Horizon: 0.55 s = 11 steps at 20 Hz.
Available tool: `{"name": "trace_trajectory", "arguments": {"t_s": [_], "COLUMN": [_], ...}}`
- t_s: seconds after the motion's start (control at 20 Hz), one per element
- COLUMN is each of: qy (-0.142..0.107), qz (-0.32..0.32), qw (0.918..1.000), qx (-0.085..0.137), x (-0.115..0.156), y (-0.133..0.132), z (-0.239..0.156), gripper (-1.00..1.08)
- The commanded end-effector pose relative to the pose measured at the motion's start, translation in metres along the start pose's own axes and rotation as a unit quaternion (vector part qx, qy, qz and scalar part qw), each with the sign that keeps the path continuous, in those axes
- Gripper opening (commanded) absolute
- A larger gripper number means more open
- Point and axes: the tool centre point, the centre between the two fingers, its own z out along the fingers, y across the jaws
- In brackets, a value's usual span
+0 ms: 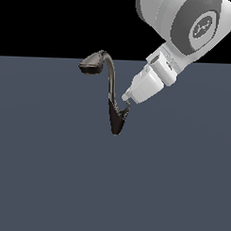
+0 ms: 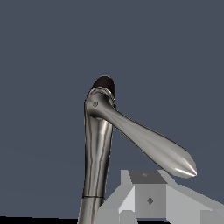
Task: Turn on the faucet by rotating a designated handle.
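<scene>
The dark grey-brown faucet (image 1: 112,91) stands on the slate floor, its tapered base low and its neck curving up to the wide spray head (image 1: 93,64) toward the exterior view's left. The small silvery handle (image 1: 124,110) hooks out from the base toward the exterior view's right. My gripper (image 1: 127,98) comes down from the upper right, jaws together and holding nothing, with the tips just above the handle's end. In the wrist view the handle (image 2: 148,142) runs as a tapered lever from the faucet (image 2: 97,157) toward my gripper (image 2: 148,194), and its tip lies beside the fingers.
The flat slate-grey floor (image 1: 49,181) spreads all round the faucet. My arm's white wrist and link (image 1: 186,25) fill the upper right of the exterior view. Nothing else stands nearby.
</scene>
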Motion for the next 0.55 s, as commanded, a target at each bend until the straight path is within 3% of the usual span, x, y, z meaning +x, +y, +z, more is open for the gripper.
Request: {"name": "trace_trajectory", "arguments": {"t_s": [0.0,0.5], "qy": [0.0,0.0], "qz": [0.001,0.008], "qw": [1.0,0.9999], "qx": [-0.001,-0.007], "x": [0.006,0.059], "y": [0.003,0.03], "z": [0.0,0.003], "gripper": [-1.0,-1.0]}}
